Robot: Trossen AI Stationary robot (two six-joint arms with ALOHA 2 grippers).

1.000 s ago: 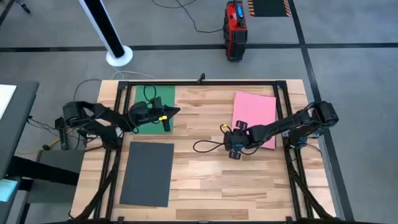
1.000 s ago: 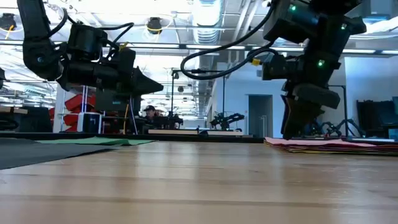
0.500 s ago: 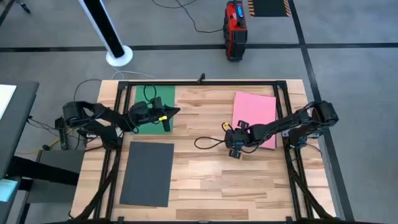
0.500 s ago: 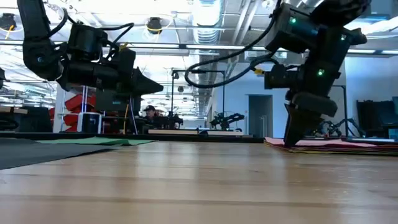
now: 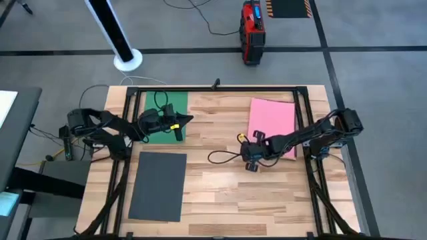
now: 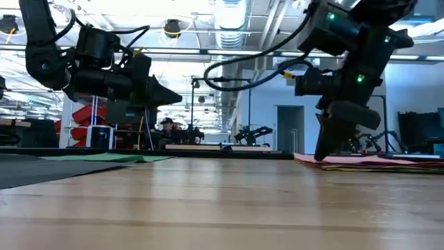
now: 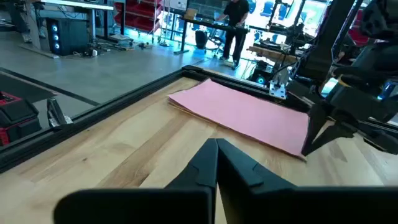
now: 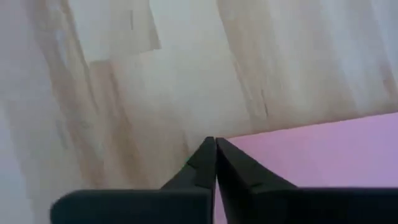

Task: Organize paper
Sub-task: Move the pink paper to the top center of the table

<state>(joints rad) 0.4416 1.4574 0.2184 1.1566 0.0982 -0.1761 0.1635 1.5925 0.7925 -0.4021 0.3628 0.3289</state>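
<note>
The bench [image 5: 220, 180] carries three visible lots of paper, best placed from the right tool [image 5: 249, 159]. The dark grey sheet [image 5: 158, 185] lies well off toward the left arm's side and nearer the front edge. The pink sheet [image 5: 273, 123] lies right beside the tool, its near corner at the tips. The green sheet [image 5: 163, 107] lies far across, under the left tool [image 5: 181, 123].

In the low view the pink sheet tops a thin pile [image 6: 374, 163] with other edges showing beneath it; their colours are hard to tell.

The right tool [image 6: 320, 154] is pinched fully closed and holds nothing. Its tips are down at bench level, against the pile's edge. Over the last second it has kept nearly the same leaning pose, with its tips shifting only slightly at the very corner. The pink sheet seems to have crept slightly toward the bench's middle, though the shift is slight. I judge it is nudging the pile square or working under a corner, not lifting. No sheet has left the pile yet.

The left tool hangs above the green sheet, fingers closed and empty.
</note>
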